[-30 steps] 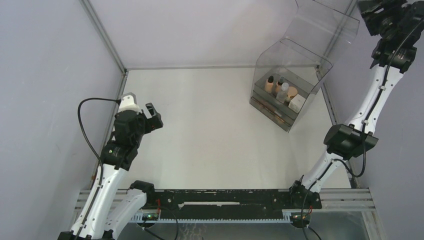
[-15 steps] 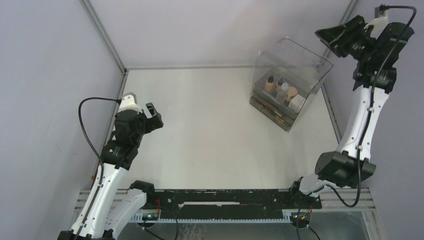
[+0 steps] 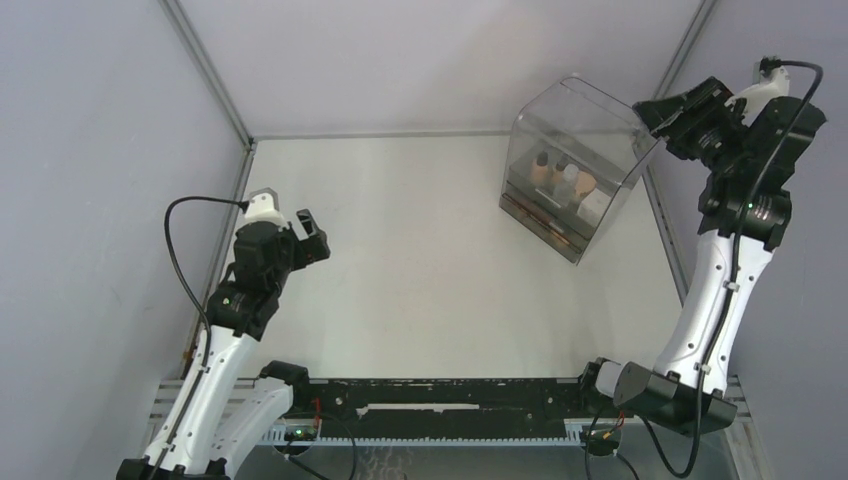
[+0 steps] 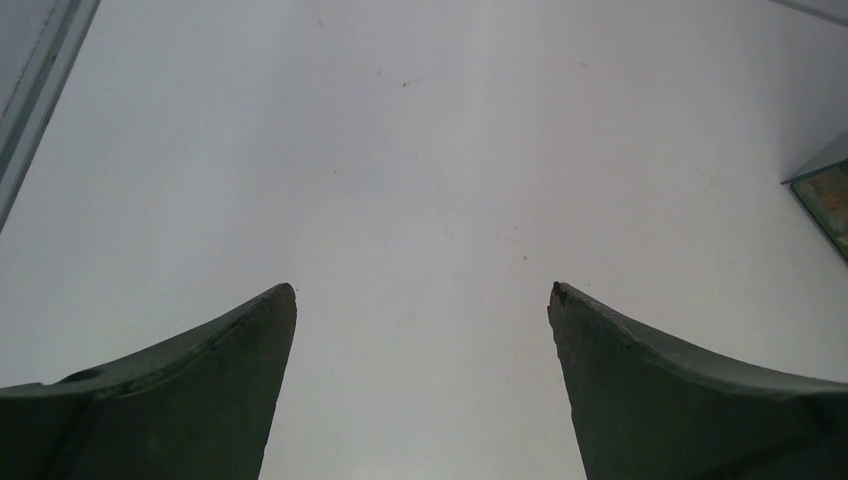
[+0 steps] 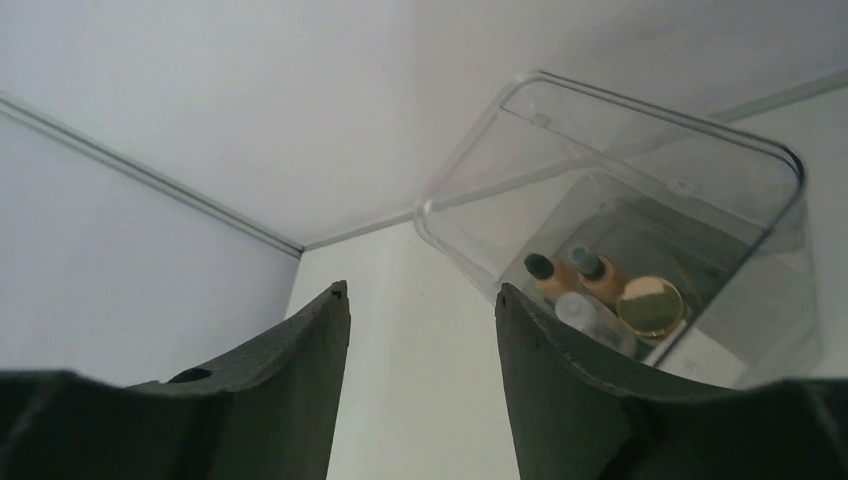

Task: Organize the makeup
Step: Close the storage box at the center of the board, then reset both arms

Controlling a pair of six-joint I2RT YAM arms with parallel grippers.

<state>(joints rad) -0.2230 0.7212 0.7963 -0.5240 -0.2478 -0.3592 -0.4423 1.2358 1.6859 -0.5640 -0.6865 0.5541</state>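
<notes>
Swinging our right arm (image 3: 735,250) down, we are apparently finishing: makeup (image 3: 560,178) is sitting inside the closed bin (image 3: 580,115), both jaws released.

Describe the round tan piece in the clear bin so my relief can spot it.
Go to the far right corner of the table, where the clear bin stands. Inside, beside two dark-capped tan bottles and a white box, sits the round tan piece: the only golden disc, with no cap.
</notes>
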